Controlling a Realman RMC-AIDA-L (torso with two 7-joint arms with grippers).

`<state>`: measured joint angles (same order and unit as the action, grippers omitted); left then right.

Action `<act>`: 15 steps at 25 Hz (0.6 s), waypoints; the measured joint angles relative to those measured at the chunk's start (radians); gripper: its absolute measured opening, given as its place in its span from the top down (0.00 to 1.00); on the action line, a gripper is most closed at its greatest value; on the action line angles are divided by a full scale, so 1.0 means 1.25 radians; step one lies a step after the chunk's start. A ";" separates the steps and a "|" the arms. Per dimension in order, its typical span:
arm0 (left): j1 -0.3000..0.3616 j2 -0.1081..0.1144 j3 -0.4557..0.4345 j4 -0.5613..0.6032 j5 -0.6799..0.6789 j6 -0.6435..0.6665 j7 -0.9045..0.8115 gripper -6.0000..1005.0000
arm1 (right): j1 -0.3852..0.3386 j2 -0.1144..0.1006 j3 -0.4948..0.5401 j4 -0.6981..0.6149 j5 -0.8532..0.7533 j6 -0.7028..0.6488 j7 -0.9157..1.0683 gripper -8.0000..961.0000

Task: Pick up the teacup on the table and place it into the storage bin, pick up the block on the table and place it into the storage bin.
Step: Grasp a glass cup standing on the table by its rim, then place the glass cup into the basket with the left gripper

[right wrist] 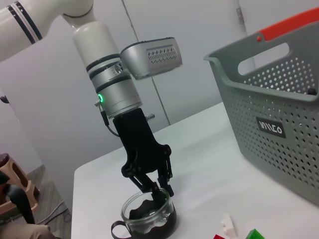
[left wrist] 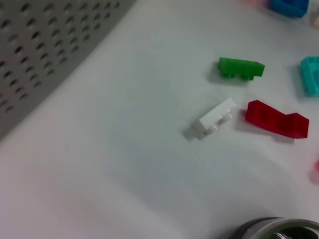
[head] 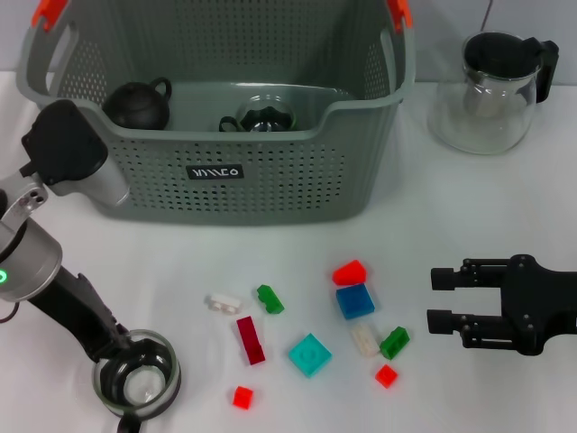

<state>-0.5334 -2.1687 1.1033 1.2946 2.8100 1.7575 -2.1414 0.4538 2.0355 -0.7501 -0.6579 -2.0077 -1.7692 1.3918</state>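
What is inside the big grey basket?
Inside the storage bin sit a dark teapot and a glass cup with a black holder. The front wall hides the floor near it, so more could be there.

Robot lab or test room is indicated. A white table [head: 469, 207] is set with staged props: loose toy blocks [head: 355, 301], a glass jug [head: 491, 90], a grey perforated storage bin [head: 270, 180]. Plain pale walls [right wrist: 50, 99] and a door-like panel [right wrist: 199, 55] are seen in the right wrist view. A brown stool [right wrist: 12, 172] is seen beside the table.
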 joint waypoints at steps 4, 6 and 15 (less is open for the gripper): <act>-0.002 0.001 -0.002 -0.003 0.002 0.007 -0.001 0.78 | 0.000 0.000 0.000 0.001 0.000 0.000 -0.001 0.32; -0.005 0.002 -0.019 0.002 -0.008 0.021 0.003 0.83 | 0.000 0.000 0.000 0.001 0.001 -0.002 -0.001 0.32; -0.091 0.084 -0.384 -0.188 -0.324 0.178 0.160 0.95 | -0.003 0.000 0.000 0.007 0.004 -0.004 -0.004 0.32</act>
<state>-0.6468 -2.0640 0.6230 1.0598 2.4047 1.9802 -1.9412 0.4500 2.0357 -0.7502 -0.6494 -2.0026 -1.7742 1.3874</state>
